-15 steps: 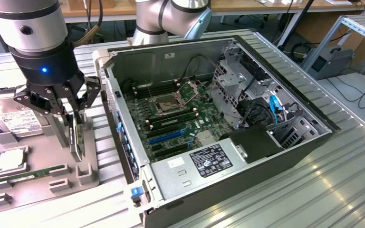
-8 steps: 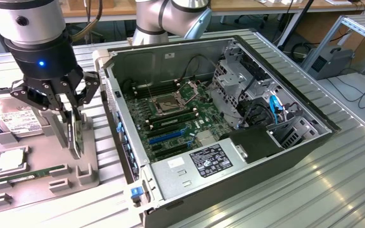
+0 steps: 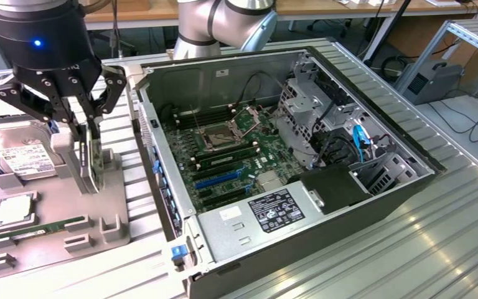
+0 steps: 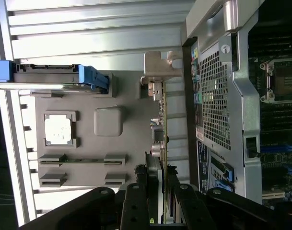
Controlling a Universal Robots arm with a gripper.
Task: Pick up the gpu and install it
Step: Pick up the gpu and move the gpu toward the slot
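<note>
The gpu (image 3: 94, 163) hangs on edge from my gripper above the grey holder tray (image 3: 119, 199), at the exterior view's left beside the open computer case (image 3: 372, 193). My gripper (image 3: 89, 138) reaches down from above, one finger on each face of the card's upper part. In the wrist view the gpu (image 4: 161, 120) shows edge-on, thin and green-edged, with its silver bracket end (image 4: 157, 72) away from me. There my gripper (image 4: 161, 175) has its black fingers (image 4: 136, 201) pressed against both sides of the card. The card's lower edge is clear of the holder.
On the tray lie a hard drive (image 3: 19, 152), a CPU (image 3: 15, 210) and a green memory stick (image 3: 35, 229). The case lies open with the motherboard (image 3: 231, 156) and its blue expansion slots (image 3: 218, 177) exposed. The case's side wall (image 3: 152, 143) rises close to the tray.
</note>
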